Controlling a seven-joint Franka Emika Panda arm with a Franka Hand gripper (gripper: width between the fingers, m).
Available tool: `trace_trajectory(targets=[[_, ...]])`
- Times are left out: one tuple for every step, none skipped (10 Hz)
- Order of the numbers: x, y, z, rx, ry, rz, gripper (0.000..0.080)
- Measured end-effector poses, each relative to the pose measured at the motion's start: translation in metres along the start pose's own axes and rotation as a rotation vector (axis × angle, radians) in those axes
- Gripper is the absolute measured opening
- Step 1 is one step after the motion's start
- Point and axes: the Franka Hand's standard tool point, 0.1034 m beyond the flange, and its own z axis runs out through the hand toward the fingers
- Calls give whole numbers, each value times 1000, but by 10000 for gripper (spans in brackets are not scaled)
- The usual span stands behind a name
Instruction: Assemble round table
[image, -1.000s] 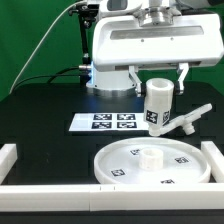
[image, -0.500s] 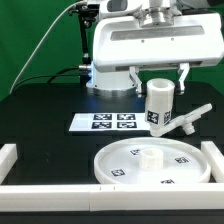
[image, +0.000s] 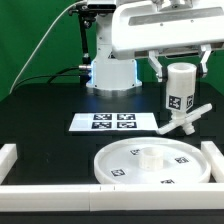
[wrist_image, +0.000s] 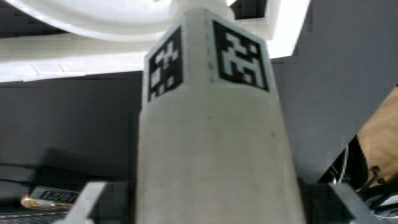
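The black table fills the room's middle, and the white arm hangs over its far side, at about one o'clock in the exterior view. The largest loose part, the rimmed round disc, lies flat at six o'clock, with a low hub at its centre. It sits inside the white rails that edge the surface. The marker board lies flat at eleven o'clock from the disc, well apart from the arm.

The cylinder post is at two o'clock from the disc. It stands upright and hangs clear of the table, with its tags facing the camera. In the wrist view the post fills most of the frame, very close to the lens. The armed foot piece lies on the table just beneath the post, at one o'clock from the disc. I cannot tell whether the two touch.

The gripper straddles the top of the post with a finger on each side. Since the post hangs in the air, I judge the claw is pinching it.

The step in hand looks like carrying the post up and away from the disc. The next move calls for bringing the post toward seven o'clock, centring it over the hub, and lowering it straight. It must stay upright on the way down, or it will catch on the hub's edge.
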Motion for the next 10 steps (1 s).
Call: trace_trajectory(targets=[[0,0,0,0,0,3,407],[1,-3,-2,-1,11,5,407],[2,-13,-6,5,30,1,407],[-1,-21,-6,14,29,-1,407],[-1,-22,-6,15,29,0,407],[-3,-21,-5,13,27,2,407],[-7,-17,0,0,28,2,407],[-11,-14,4,-5,19,5,407],[-11,-13,4,-6,19,6,407],[-11,-13,4,-6,18,6,407]])
